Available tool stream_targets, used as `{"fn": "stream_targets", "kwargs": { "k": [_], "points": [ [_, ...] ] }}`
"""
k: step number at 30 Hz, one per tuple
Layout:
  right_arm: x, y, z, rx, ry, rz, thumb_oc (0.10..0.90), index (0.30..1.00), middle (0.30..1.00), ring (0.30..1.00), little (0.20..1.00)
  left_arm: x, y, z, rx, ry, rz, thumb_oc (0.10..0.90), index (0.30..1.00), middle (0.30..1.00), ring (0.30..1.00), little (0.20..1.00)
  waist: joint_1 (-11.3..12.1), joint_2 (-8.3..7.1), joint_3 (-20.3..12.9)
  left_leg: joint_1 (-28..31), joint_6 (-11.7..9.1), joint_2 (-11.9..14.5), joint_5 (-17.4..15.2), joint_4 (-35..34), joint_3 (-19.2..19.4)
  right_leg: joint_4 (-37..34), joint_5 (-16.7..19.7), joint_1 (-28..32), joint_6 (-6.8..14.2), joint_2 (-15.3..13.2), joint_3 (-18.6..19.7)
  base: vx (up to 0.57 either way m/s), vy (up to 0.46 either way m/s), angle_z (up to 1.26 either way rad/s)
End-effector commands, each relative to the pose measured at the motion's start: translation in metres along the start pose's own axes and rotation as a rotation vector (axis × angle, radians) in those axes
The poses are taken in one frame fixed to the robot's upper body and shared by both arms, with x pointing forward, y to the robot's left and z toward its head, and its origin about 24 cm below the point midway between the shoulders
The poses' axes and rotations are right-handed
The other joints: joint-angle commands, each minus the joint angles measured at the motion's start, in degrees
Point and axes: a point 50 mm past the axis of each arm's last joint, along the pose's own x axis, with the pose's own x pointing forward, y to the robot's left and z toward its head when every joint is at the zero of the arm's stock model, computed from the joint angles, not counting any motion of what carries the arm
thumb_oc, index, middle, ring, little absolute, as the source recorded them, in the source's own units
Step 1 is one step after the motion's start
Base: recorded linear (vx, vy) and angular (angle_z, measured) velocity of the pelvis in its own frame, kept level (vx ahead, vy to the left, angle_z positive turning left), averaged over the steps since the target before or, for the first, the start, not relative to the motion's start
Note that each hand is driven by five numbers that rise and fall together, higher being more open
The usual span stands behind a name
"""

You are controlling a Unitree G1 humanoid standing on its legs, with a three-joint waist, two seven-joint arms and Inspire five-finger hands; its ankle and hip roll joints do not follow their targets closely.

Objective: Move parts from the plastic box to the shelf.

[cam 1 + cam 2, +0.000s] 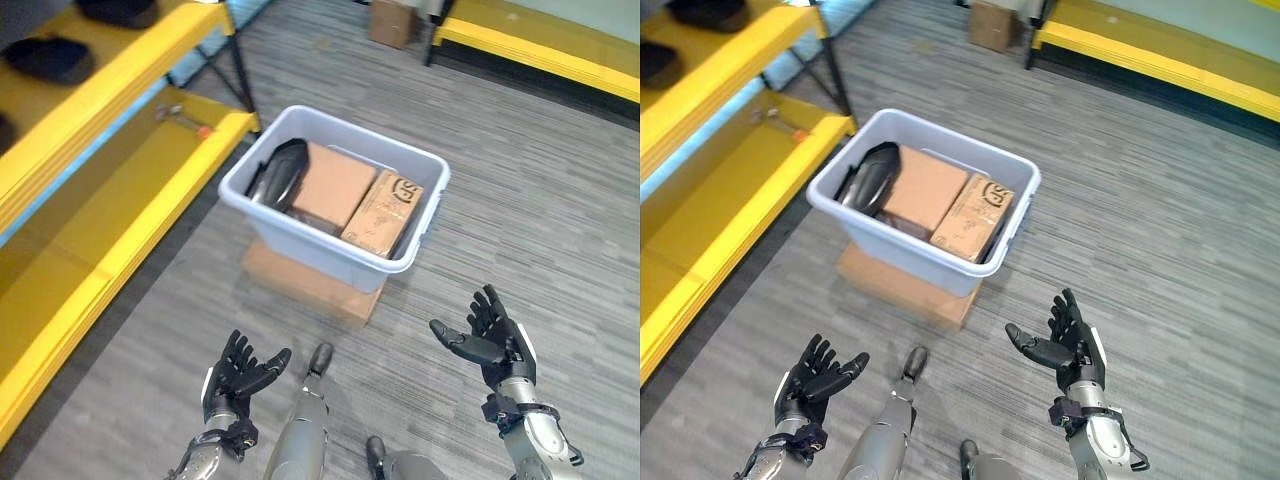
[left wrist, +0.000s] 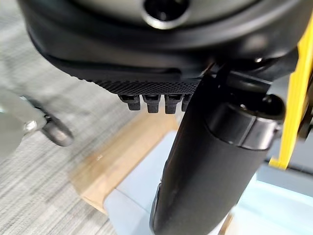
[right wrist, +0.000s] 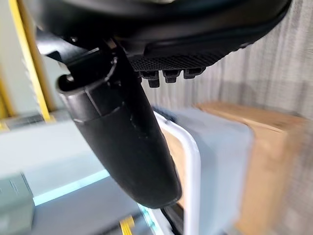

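While both hands hang empty short of the plastic box (image 1: pixel 425 175), you have nothing gripped and no part moved yet. Your left hand (image 1: pixel 232 380) and right hand (image 1: pixel 495 345) are both spread wide, palms turned inward, fingers relaxed and clear of the box.

The plastic box sits on a flat cardboard base (image 1: pixel 310 282) on the floor, just beside the lower yellow shelf (image 1: pixel 120 190) on your left. It holds 3 parts:

1. A black moulded part (image 1: pixel 278 172) at the shelf end, leaning against the wall of the box.
2. A plain brown carton (image 1: pixel 333 187) in the middle.
3. A printed carton (image 1: pixel 383 212) at the far end from the shelf, touching the plain one.

Handling, as judged from appearance: the 2 cartons look rigid and moderately light, with flat faces that may slip under smooth fingers. Take each by 2 opposite side faces, 1 hand per side. They are packed tight, so a fingertip gap may be hard to find. The black part looks hard and glossy with curved surfaces; grip it at its narrower upper end. Its weight cannot be judged.
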Motion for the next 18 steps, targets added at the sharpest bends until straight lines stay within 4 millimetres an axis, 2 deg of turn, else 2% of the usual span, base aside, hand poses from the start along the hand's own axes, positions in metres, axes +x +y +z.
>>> {"fn": "stream_targets", "kwargs": {
  "k": [1, 3, 5, 6, 11, 14, 17, 18],
  "points": [
    [0.006, 0.013, 0.041, 0.022, -0.235, 0.078, 0.900, 1.000, 1.000, 1.000, 1.000, -0.001, -0.008, 0.050, 0.046, -0.258, -0.081, 0.900, 1.000, 1.000, 1.000, 1.000, -0.1, -0.79, -6.1, 0.8, -1.1, 4.2, 3.8, -5.0, -0.8, -5.5, 1.7, 1.1, 2.0, -2.2, -3.4, 0.18, 0.217, -0.43],
    [0.009, 0.018, 0.043, 0.036, -0.243, 0.096, 0.900, 1.000, 1.000, 1.000, 1.000, 0.000, -0.006, 0.056, 0.070, -0.271, -0.081, 0.900, 1.000, 1.000, 1.000, 1.000, -0.3, -1.80, -7.0, -1.4, 0.3, 2.8, 0.7, -0.5, 1.0, -6.9, 3.5, 0.0, 3.7, -4.8, -3.0, 0.18, 0.253, -0.21],
    [0.009, 0.020, 0.043, 0.043, -0.243, 0.103, 0.900, 1.000, 1.000, 1.000, 1.000, 0.000, -0.006, 0.058, 0.080, -0.270, -0.086, 0.900, 1.000, 1.000, 1.000, 1.000, -0.6, -2.53, -7.5, -3.1, 0.7, 2.2, -1.5, 2.5, 2.4, -7.9, 4.5, -0.4, 4.5, -6.3, -3.4, 0.14, 0.182, -0.22],
    [0.009, 0.020, 0.043, 0.044, -0.243, 0.103, 0.900, 1.000, 1.000, 1.000, 1.000, 0.000, -0.006, 0.058, 0.080, -0.270, -0.086, 0.900, 1.000, 1.000, 1.000, 1.000, -0.6, -2.56, -7.6, -3.3, 0.8, 2.1, -1.7, 2.8, 2.4, -8.0, 4.5, -0.4, 4.5, -6.3, -3.4, 0.11, 0.132, -0.25],
    [0.011, 0.025, 0.042, 0.065, -0.233, 0.129, 0.900, 1.000, 1.000, 1.000, 1.000, 0.002, -0.004, 0.064, 0.103, -0.280, -0.079, 0.900, 1.000, 1.000, 1.000, 1.000, -1.1, -4.48, -8.7, -6.2, 2.5, 1.5, -7.7, 10.3, 4.1, -9.7, 7.9, -1.0, 6.0, -8.9, -3.1, 0.11, 0.138, -0.19],
    [0.011, 0.025, 0.043, 0.065, -0.232, 0.130, 0.900, 1.000, 1.000, 1.000, 1.000, 0.002, -0.003, 0.065, 0.108, -0.280, -0.079, 0.900, 1.000, 1.000, 1.000, 1.000, -1.2, -4.70, -8.8, -6.6, 2.7, 1.5, -8.4, 11.2, 4.2, -10.2, 8.5, -0.8, 6.2, -9.2, -3.2, 0.05, 0.061, -0.13],
    [0.014, 0.028, 0.046, 0.071, -0.245, 0.141, 0.900, 1.000, 1.000, 1.000, 1.000, 0.003, -0.005, 0.066, 0.142, -0.271, -0.104, 0.900, 1.000, 1.000, 1.000, 1.000, -1.2, -5.71, -9.7, -7.8, 3.4, 0.8, -10.8, 13.6, 4.6, -11.9, 11.6, -0.7, 7.2, -10.8, -3.7, 0.08, 0.114, -0.01],
    [0.014, 0.028, 0.046, 0.071, -0.245, 0.141, 0.900, 1.000, 1.000, 1.000, 1.000, 0.003, -0.005, 0.066, 0.143, -0.272, -0.104, 0.900, 1.000, 1.000, 1.000, 1.000, -1.2, -5.72, -9.7, -7.8, 3.5, 0.8, -10.9, 13.7, 4.6, -12.0, 11.6, -0.6, 7.2, -10.8, -3.7, 0.08, 0.117, 0.01]
  ]
}}
